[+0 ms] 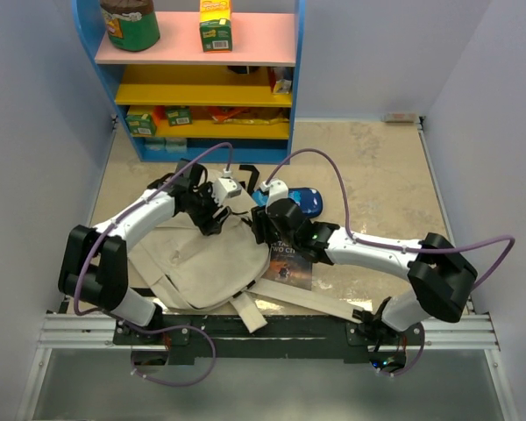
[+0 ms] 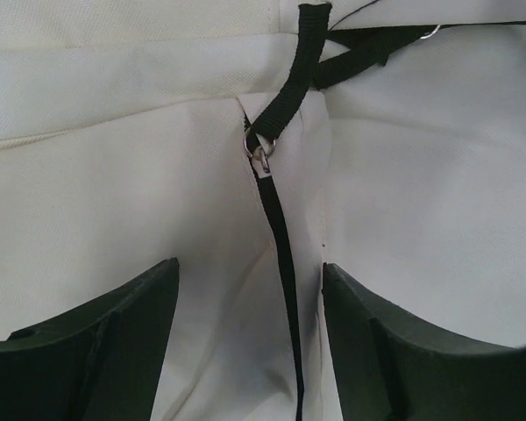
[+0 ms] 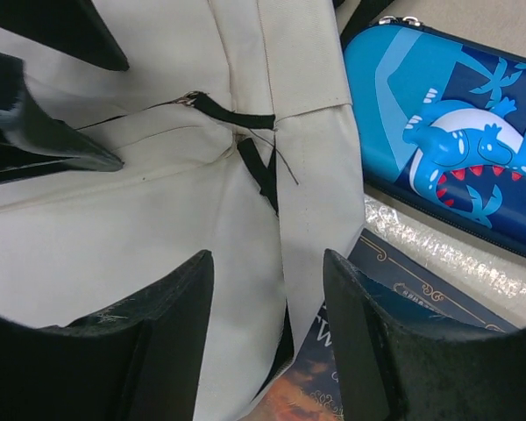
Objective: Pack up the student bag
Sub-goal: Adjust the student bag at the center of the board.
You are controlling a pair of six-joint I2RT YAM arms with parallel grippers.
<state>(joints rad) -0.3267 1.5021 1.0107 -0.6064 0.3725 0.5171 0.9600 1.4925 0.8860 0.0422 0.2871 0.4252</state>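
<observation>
**A:** Beige speckled table [image 1: 377, 175], blue shelf unit [image 1: 180, 48] at the far edge. Where was the student bag [image 1: 202, 263]?

**B:** Flat on the table between the two arms. The left gripper [image 1: 212, 217] hung over the bag's far edge with its fingers spread wide and nothing held. The zip ring [image 2: 259, 153] and black webbing [image 2: 291, 92] lay just ahead of the gap.

**A:** And the right gripper [image 1: 261, 226]?

**B:** Also wide and empty, over the bag's far right corner and close to the left one. A book [image 1: 289, 263] poked out beneath that corner, with the blue pencil case [image 1: 309, 203] just beside it.

**A:** What could have gone wrong?

**B:** I judged that closing there might pinch only loose canvas or webbing, which would drag the soft bag instead of opening it. The arms were near enough to knock together, and the right fingers could have caught the book.
</observation>
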